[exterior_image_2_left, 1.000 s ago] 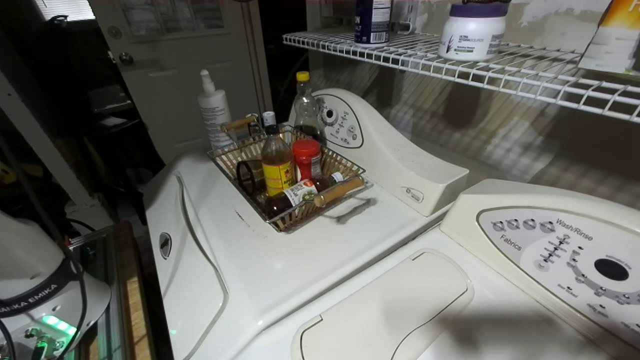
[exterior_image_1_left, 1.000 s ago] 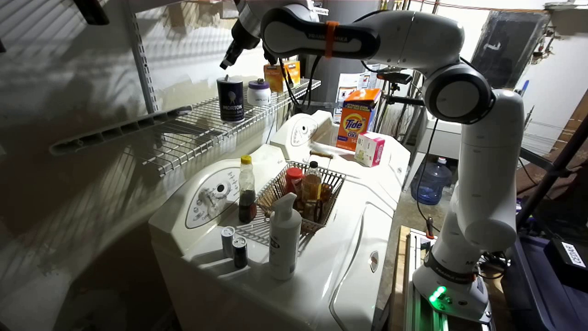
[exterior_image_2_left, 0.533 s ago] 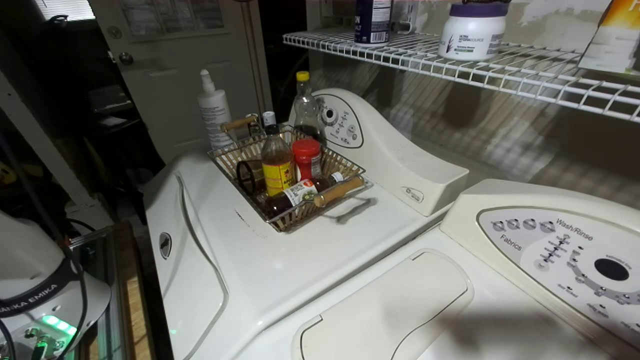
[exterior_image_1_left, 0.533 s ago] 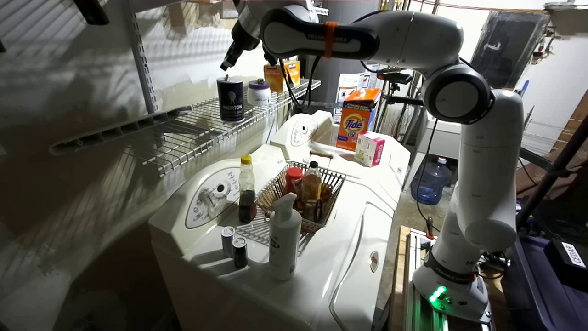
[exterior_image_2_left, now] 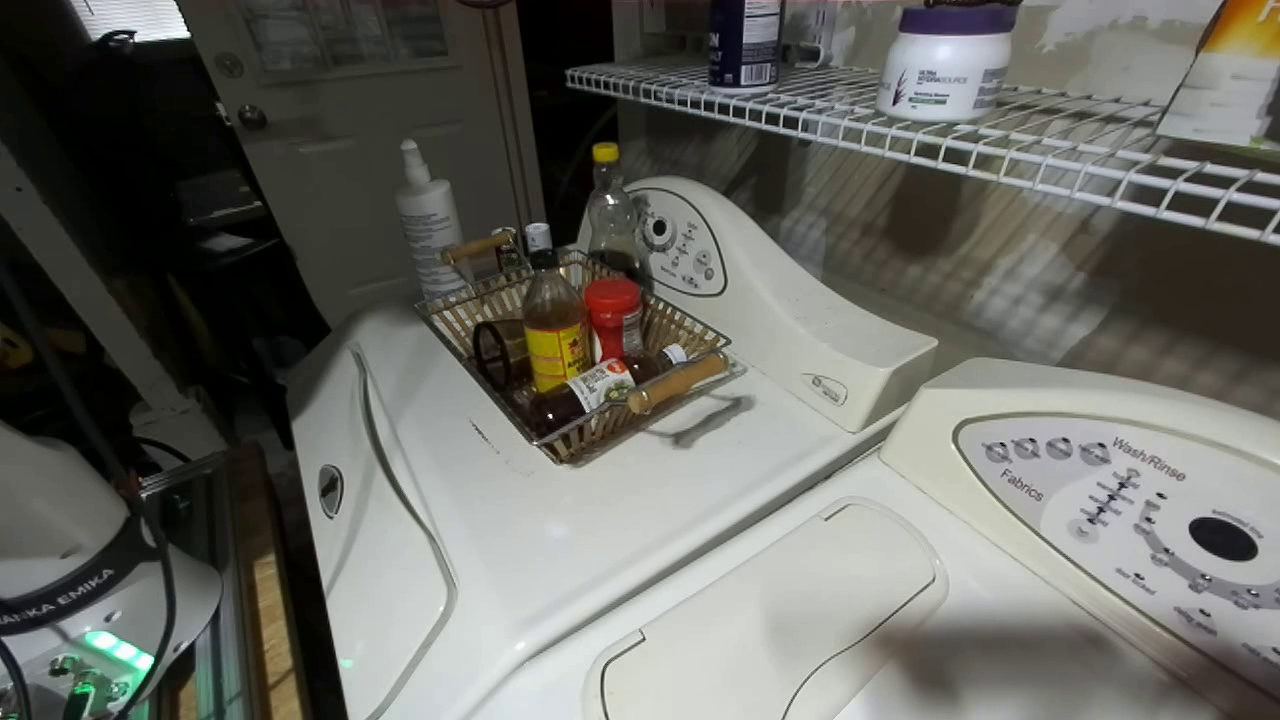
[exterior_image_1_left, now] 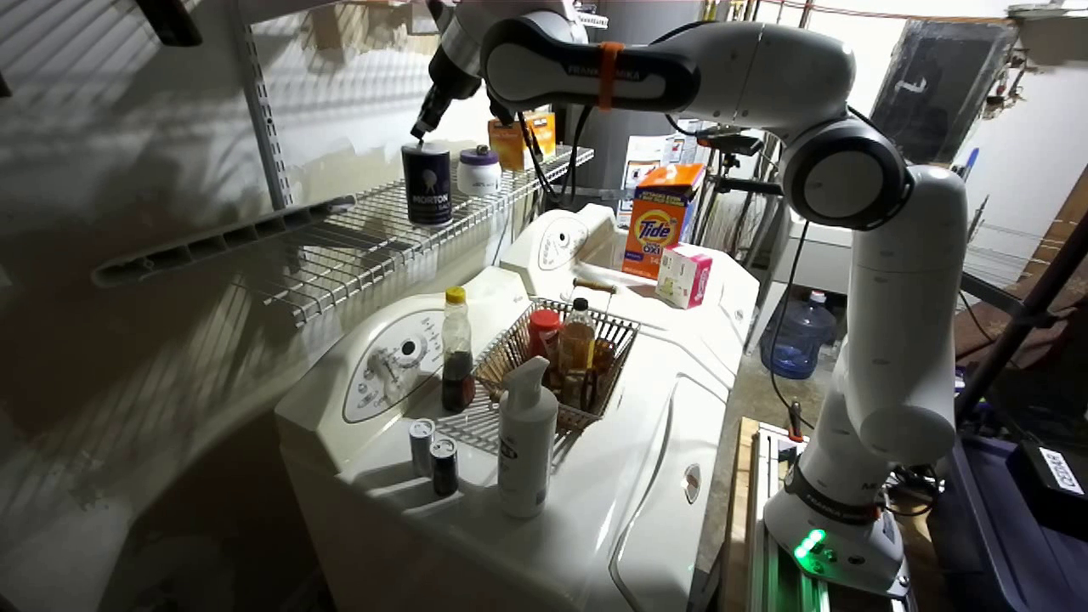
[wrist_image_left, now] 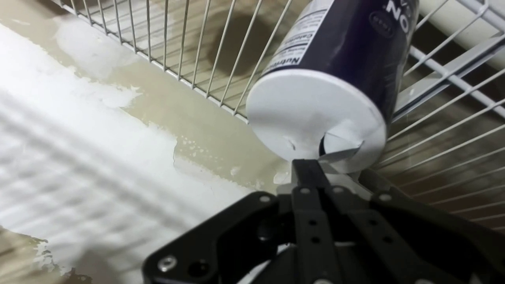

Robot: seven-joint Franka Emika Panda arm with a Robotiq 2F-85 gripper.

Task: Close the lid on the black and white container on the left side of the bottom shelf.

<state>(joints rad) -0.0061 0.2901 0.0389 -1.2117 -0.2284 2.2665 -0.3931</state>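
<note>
Closure of the lid [wrist_image_left: 342,142] is not yet achieved. The black and white container [exterior_image_1_left: 427,185] stands upright on the bottom shelf [exterior_image_1_left: 365,246], below the hand [wrist_image_left: 311,169]. The lid, a small spout flap, is raised just beside the hand; contact cannot be told. The hand is clenched, nothing visible in its grasp. Presumably remaining: pressing the lid flush.
</note>
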